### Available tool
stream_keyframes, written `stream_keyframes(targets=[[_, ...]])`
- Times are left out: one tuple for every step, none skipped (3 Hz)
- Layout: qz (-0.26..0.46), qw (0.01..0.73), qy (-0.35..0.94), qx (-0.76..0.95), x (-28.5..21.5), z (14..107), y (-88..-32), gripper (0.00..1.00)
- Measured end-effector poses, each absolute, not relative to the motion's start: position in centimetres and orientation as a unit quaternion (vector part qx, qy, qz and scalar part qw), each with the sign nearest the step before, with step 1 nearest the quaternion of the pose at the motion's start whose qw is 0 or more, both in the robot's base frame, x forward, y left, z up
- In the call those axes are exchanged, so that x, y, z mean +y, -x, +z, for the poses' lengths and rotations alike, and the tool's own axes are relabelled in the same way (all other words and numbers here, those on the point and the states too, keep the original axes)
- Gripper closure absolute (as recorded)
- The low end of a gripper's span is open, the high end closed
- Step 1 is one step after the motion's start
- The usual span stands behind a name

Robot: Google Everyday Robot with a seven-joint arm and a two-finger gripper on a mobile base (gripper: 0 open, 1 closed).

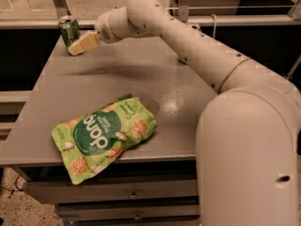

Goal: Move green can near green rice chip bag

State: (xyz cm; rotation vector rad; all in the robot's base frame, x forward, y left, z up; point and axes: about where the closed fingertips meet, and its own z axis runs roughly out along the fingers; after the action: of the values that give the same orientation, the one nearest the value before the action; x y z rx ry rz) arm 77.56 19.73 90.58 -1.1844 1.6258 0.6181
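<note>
While the desk (141, 74) fills most of the frame and the green rice chip bag (104, 135) lies flat at lower left, the green can (69, 29) stands upright in the upper left. My gripper (77, 45) hangs just beside its base; how far open it is, I cannot tell. I judge I should line up level and grasp mid-body. The can is small, green, pale-swirled and silver-topped.

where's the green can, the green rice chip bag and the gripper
green can (68, 30), camera view, on its green side wall
green rice chip bag (96, 134), camera view, on the dark green oval
gripper (75, 48), camera view, on its cream tip, right beside the can's lower part
</note>
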Motion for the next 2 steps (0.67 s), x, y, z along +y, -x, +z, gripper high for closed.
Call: stream_keyframes(targets=[[0.266,0.491,0.489,0.670,22.6,89.3,-79.0,0.00],[0.278,0.490,0.491,0.665,25.1,88.9,-79.9,0.00]])
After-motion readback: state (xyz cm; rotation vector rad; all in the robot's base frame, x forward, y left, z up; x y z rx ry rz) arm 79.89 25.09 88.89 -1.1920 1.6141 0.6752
